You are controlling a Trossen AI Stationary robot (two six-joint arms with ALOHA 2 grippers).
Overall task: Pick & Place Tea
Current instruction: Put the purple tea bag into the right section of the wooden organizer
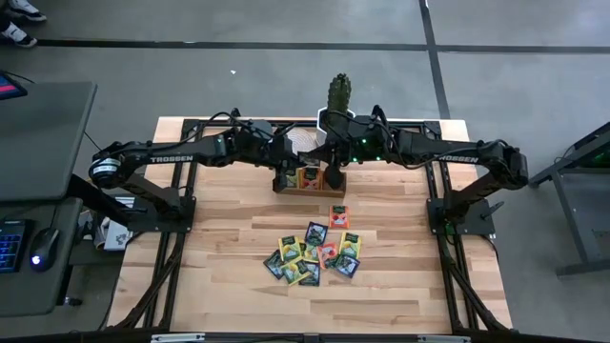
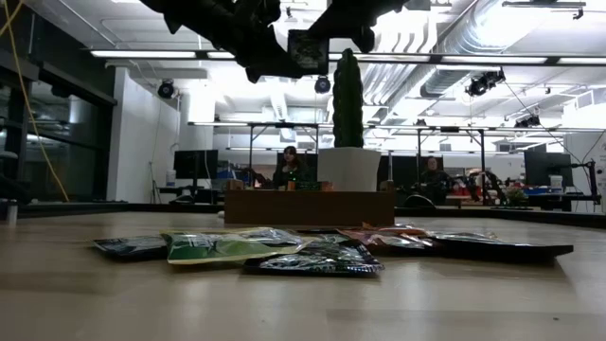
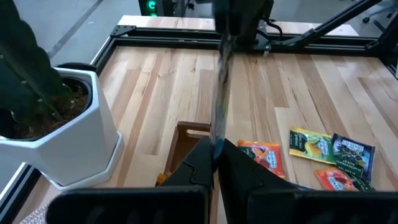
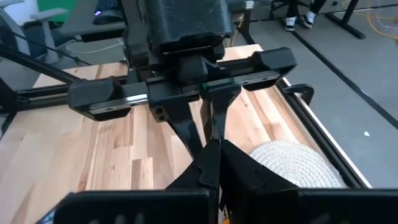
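Scattered tea packets (image 1: 315, 253) mid-table, toward the near edge, bare wood all round. Beyond, wooden tray (image 1: 307, 178) near the far edge, beside a potted cactus (image 1: 339, 95). Over the tray, left gripper (image 3: 216, 154) pinched on a dark packet (image 3: 221, 87) held edge-on; right gripper (image 4: 211, 147) closed, meeting it, fingertips together.

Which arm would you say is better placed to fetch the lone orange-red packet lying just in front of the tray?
Probably the right: the right gripper hangs by the tray's front edge, close to the orange-red packet; the left gripper is farther off.
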